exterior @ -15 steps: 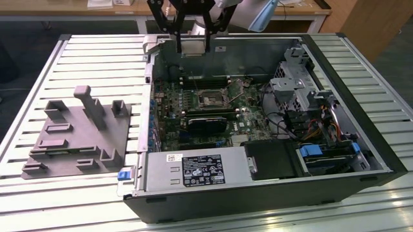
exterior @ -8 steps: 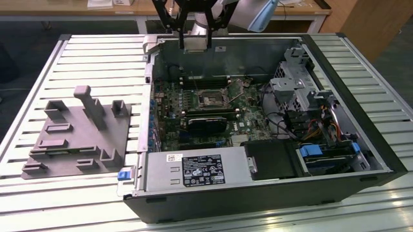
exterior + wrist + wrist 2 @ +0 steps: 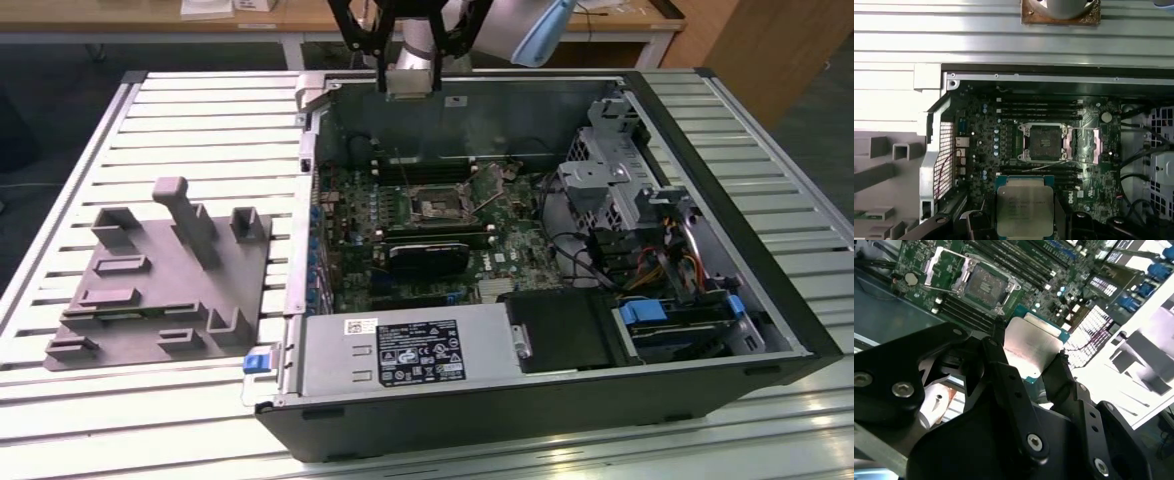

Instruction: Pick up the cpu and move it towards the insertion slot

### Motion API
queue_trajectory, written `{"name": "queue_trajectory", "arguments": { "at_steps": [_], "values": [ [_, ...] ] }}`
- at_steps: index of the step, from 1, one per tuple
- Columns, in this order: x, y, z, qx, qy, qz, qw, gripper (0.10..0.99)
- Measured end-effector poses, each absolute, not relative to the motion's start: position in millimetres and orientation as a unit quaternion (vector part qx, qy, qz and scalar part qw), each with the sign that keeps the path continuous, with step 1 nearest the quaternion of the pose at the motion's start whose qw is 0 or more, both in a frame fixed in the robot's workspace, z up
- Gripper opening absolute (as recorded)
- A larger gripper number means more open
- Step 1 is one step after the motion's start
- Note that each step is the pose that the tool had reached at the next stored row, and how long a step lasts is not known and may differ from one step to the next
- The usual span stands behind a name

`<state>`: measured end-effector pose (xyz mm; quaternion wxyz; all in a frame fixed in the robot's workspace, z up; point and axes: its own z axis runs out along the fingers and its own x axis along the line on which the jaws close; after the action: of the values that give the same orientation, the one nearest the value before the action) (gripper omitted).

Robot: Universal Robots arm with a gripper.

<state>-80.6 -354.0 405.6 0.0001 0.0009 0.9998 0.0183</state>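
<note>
Black two-finger claw (image 3: 1031,360) pinching flat silvery-topped square cpu (image 3: 1031,347), held above board, short of dark metal-framed square insertion slot (image 3: 1045,142). Transport step; likely needs alignment over socket.

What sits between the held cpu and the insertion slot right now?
In the first wrist view, long memory slots cross between the gripper-held cpu and the insertion slot.

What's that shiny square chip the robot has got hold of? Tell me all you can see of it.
The cpu is a flat square chip with a dull silvery metal lid on a blue-green rim. The hand grips it by two opposite edges between dark fingers, lid facing the wrist cameras. It hangs in the air above the green motherboard, apart from the insertion slot, whose metal frame stands open.
</note>
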Motion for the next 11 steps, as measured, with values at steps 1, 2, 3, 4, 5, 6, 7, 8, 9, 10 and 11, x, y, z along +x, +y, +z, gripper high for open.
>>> {"name": "queue_trajectory", "arguments": {
  "at_steps": [1, 2, 3, 4, 5, 6, 7, 8, 9, 10, 11],
  "values": [
    [-79, -352, 405, 0.001, 1.0, 0.018, 0.0, 0.545],
    [-78, -349, 405, 0.001, 1.0, 0.018, 0.0, 0.545],
    [-77, -347, 404, 0.001, 1.0, 0.018, 0.0, 0.545],
    [-76, -345, 404, 0.001, 1.0, 0.018, 0.0, 0.545],
    [-75, -343, 403, 0.001, 1.0, 0.018, 0.0, 0.545],
    [-74, -340, 403, 0.001, 1.0, 0.018, 0.0, 0.545],
    [-73, -338, 403, 0.001, 1.0, 0.018, 0.0, 0.545],
    [-72, -335, 402, 0.001, 1.0, 0.018, 0.0, 0.545],
    [-72, -332, 402, 0.001, 1.0, 0.018, 0.0, 0.545],
    [-71, -330, 402, 0.001, 1.0, 0.018, 0.0, 0.545],
    [-70, -327, 401, 0.001, 1.0, 0.018, 0.0, 0.545]
  ]
}}
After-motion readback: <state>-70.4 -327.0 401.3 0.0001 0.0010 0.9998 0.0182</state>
